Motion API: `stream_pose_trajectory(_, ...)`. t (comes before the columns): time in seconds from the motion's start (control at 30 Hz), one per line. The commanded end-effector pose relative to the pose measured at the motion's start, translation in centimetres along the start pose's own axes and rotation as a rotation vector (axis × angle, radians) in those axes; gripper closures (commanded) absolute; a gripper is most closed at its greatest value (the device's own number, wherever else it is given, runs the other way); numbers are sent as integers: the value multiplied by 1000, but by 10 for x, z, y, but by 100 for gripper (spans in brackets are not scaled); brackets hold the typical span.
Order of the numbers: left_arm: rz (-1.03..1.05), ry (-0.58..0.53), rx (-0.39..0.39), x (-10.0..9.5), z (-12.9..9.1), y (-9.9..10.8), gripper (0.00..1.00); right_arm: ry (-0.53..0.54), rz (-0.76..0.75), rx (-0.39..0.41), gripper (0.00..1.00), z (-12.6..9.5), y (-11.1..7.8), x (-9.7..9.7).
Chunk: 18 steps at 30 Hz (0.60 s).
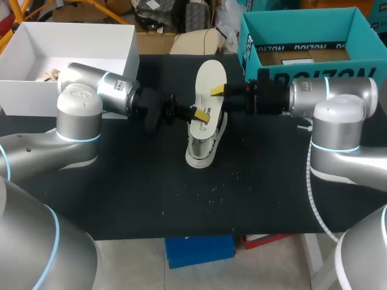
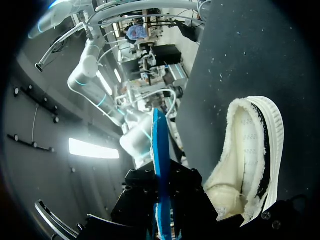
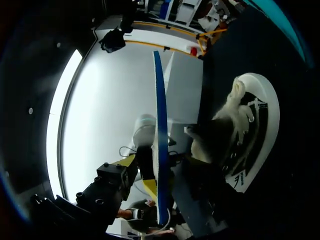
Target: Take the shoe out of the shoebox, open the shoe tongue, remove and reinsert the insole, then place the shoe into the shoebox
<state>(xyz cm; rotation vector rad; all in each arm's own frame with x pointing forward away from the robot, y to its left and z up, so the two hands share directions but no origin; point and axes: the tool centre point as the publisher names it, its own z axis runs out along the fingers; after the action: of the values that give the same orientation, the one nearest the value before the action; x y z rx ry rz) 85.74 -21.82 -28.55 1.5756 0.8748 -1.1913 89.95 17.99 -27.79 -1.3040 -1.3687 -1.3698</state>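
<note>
A cream insole (image 1: pixel 210 80) is held up over the white shoe (image 1: pixel 201 145), which stands on the black table mat. My left gripper (image 1: pixel 198 113) is shut on the insole's near end. In the left wrist view the insole (image 2: pixel 160 150) runs edge-on, blue, out from between the gripper (image 2: pixel 162 200) fingers, with the fleece-lined shoe (image 2: pixel 250 145) beside it. My right gripper (image 1: pixel 219 92) comes in from the other side at the insole's middle. In the right wrist view its open fingers (image 3: pixel 162 200) straddle the edge-on insole (image 3: pixel 159 125), with the shoe (image 3: pixel 250 130) beside them.
A teal shoebox (image 1: pixel 296 27) stands open at the back right, close behind my right arm. A white open box (image 1: pixel 72 36) sits at the back left behind my left arm. The mat's front half (image 1: pixel 181 199) holds only small white specks.
</note>
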Motion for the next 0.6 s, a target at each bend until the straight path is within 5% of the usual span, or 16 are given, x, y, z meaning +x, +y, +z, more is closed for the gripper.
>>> stream_pose_trajectory(0.03,3,2,-4,0,1,-1,100,3,-3,-8,47,2,3,-2)
stream_pose_trajectory(0.4,3,2,-4,0,1,-1,100,-14,-27,-11,68,4,16,0)
stream_pose_trajectory(0.53,3,2,-4,0,1,-1,100,-36,-31,-11,100,5,18,0)
stream_pose_trajectory(0.6,3,2,-4,0,1,-1,100,-36,-31,-11,100,5,18,0)
